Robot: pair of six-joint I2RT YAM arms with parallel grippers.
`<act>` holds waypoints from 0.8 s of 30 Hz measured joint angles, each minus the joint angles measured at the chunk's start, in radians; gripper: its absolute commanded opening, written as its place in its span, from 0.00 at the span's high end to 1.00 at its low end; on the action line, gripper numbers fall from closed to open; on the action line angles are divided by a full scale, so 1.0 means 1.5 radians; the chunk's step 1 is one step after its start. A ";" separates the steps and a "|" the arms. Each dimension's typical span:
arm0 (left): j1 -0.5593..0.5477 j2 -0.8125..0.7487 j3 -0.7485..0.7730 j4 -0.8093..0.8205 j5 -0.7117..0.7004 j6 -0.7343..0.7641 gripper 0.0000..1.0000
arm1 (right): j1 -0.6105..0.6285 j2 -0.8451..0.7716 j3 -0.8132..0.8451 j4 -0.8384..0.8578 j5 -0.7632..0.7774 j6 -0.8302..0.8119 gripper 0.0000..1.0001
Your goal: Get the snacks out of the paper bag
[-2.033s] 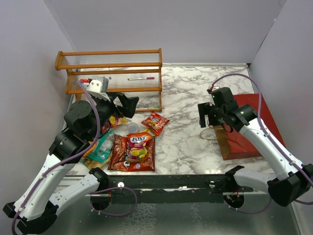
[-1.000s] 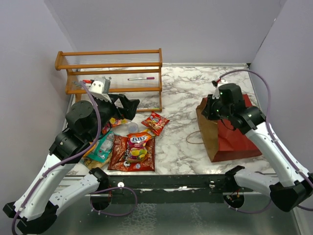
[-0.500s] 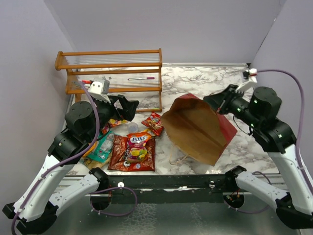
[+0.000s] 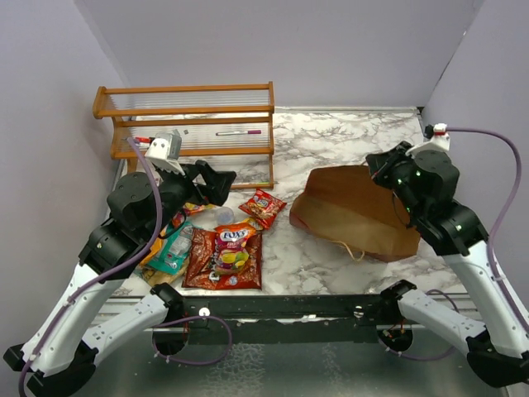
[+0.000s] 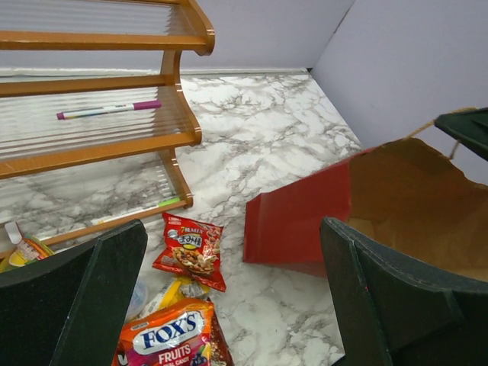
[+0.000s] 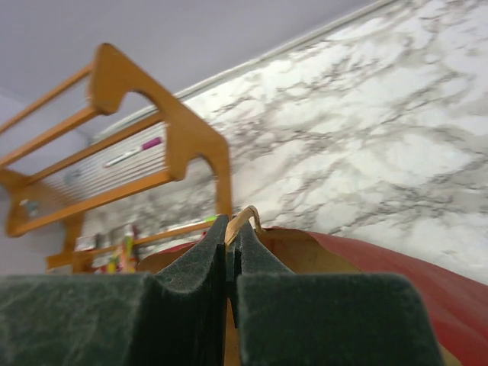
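Observation:
The paper bag [image 4: 355,213] stands tipped on the marble at centre right, tan inside showing, mouth pointing up; the left wrist view shows its red side [image 5: 305,225]. My right gripper [image 4: 383,169] is above the bag's right end, shut on a twisted paper handle [image 6: 242,217]. The other handle [image 4: 354,250] dangles at the bag's near edge. Snacks lie in a heap at the left: an orange Fox's packet [image 4: 234,240], a small red packet [image 4: 263,204], a teal packet [image 4: 172,252]. My left gripper [image 4: 216,178] hovers open above them, with nothing between its fingers [image 5: 381,297].
A wooden rack [image 4: 186,124] stands at the back left with a pink pen [image 4: 240,131] on its shelf. A small clear container [image 4: 216,217] sits among the packets. Purple walls close in the table on three sides.
The right gripper took the bag, which lay on its side, by its handle and has now lifted it mouth upward. The left arm has barely moved.

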 measured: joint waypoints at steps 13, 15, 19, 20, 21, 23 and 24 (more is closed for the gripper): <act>0.000 0.004 -0.005 -0.001 0.039 -0.050 0.01 | -0.016 0.122 -0.022 0.067 0.150 -0.122 0.97; 0.000 0.002 -0.006 -0.002 0.042 -0.053 0.01 | -0.039 0.141 -0.022 0.069 0.149 -0.140 0.94; 0.000 -0.004 -0.006 -0.003 0.042 -0.053 0.01 | -0.075 0.147 -0.022 0.079 0.147 -0.189 0.80; 0.000 -0.004 -0.006 -0.004 0.042 -0.054 0.01 | -0.078 0.145 -0.022 0.083 0.146 -0.205 0.75; 0.000 -0.004 -0.006 -0.004 0.042 -0.054 0.01 | -0.079 0.145 -0.022 0.084 0.144 -0.215 0.72; 0.000 -0.005 -0.006 -0.005 0.042 -0.054 0.01 | -0.079 0.141 -0.022 0.084 0.126 -0.239 0.58; 0.000 -0.006 -0.006 -0.005 0.042 -0.054 0.01 | -0.079 0.139 -0.021 0.083 0.112 -0.250 0.53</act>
